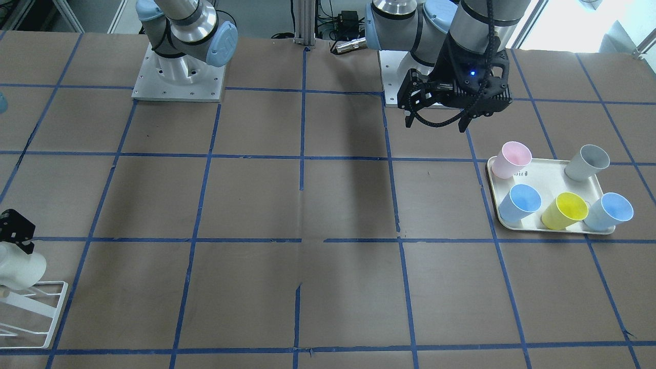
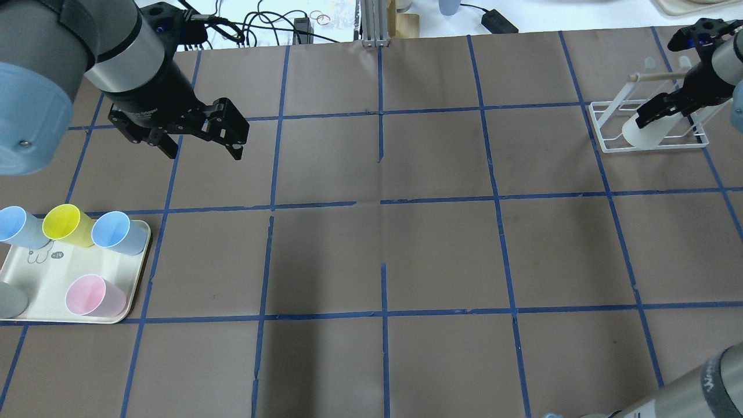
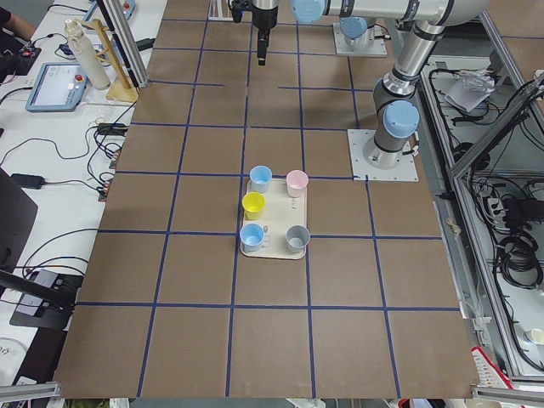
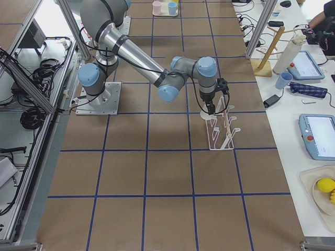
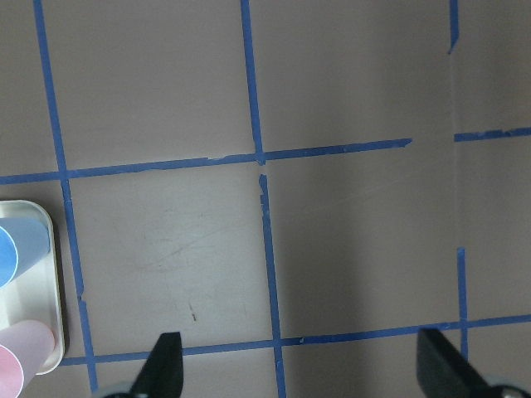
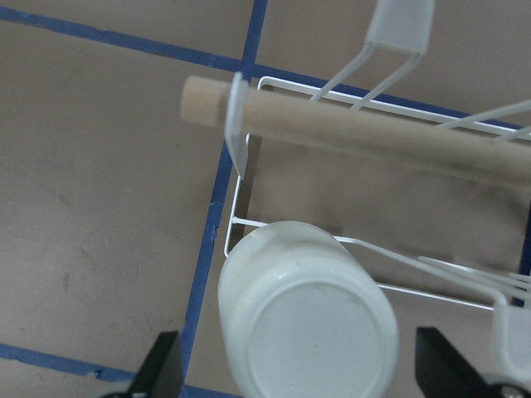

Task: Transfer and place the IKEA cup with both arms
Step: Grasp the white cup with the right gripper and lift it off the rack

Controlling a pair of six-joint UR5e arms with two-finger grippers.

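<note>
- Off-white plastic IKEA cup [image 6: 307,323] is sitting inverted on the white wire rack [image 6: 401,21], its base facing the wrist camera and its long axis tilting.
- Right gripper [image 6: 299,356] is straddling the cup, jaws wide, apparently not touching its wall.
- Left gripper [image 2: 203,150] is hanging wide and empty, well apart, near the tray [image 2: 35,284].
- Judgement: the cup is yet to be picked up from the rack; the right arm, the nearer one, should close on the cup.

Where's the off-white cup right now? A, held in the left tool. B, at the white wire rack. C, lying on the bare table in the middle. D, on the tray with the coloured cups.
B: the IKEA cup is at the white wire rack, with the open right tool around it.
</note>
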